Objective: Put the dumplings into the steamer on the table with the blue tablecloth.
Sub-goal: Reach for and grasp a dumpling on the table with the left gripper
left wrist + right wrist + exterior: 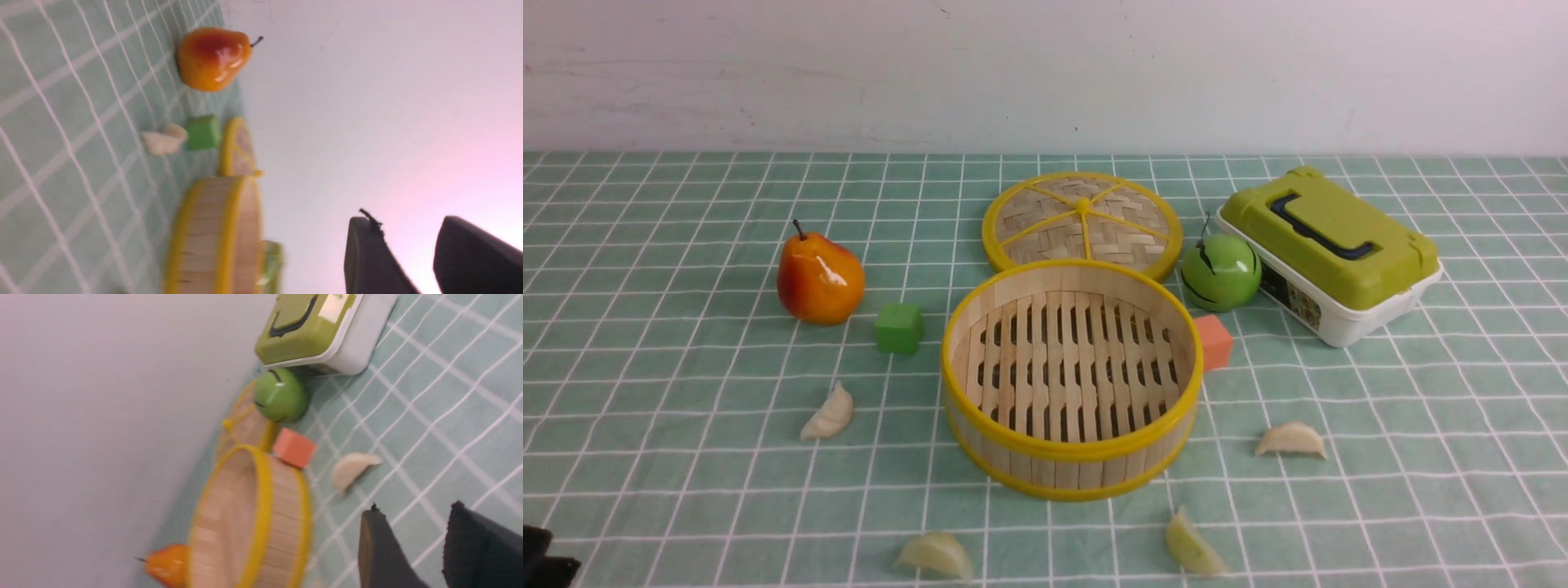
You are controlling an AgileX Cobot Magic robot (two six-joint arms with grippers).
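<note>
Left tool (pixel 425 265), right tool (pixel 425 555) parted; dumplings (pixel 829 414) around steamer (pixel 1072 451).

Your left gripper (pixel 406 222) and right gripper (pixel 414 508) both hold dark jaws parted and empty, your left arm (pixel 543 559) perhaps showing at the front view's corner.

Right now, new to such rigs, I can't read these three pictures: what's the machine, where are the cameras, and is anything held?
A two-armed robot. The wide picture looks forward from between its arms; the other two come from wrist cameras. The dark prongs there are the left end effector and right end effector, both open, holding nothing. On the checked tablecloth sit an empty steamer, its lid, a pear, a green apple, a green cube, an orange cube and a green-lidded box. Four dumplings lie around the steamer.
</note>
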